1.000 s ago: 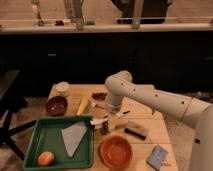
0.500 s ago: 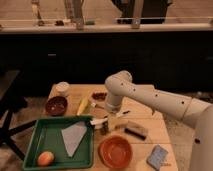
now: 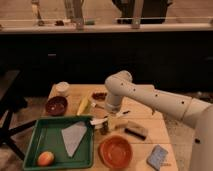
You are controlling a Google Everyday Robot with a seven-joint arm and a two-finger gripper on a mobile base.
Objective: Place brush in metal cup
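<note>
Camera view: white arm (image 3: 150, 97) is reaching in from the right and bending down over the middle of the wooden desk (image 3: 150, 125). The hand (image 3: 111, 118) is hanging low just right of the green tray (image 3: 45, 137), right over the metal cup (image 3: 105, 127). Can't tell what the hand is doing. The hand's pale finger is poking left toward the tray corner; can't tell if it's touching the cup. Cup is sitting on the desk between tray and the dark rectangular block (image 3: 136, 131).

Tray is holding a grey folded cloth (image 3: 73, 137) and an orange fruit (image 3: 45, 158) in its near left corner. Orange bowl (image 3: 115, 151) is sitting near the front edge, right of the tray. Blue sponge (image 3: 158, 157) is lying near right. Dark red bowl (image 3: 56, 105) and white cup (image 3: 62, 88) are sitting far left. A yellow item (image 3: 83, 105) is lying beyond the tray.
</note>
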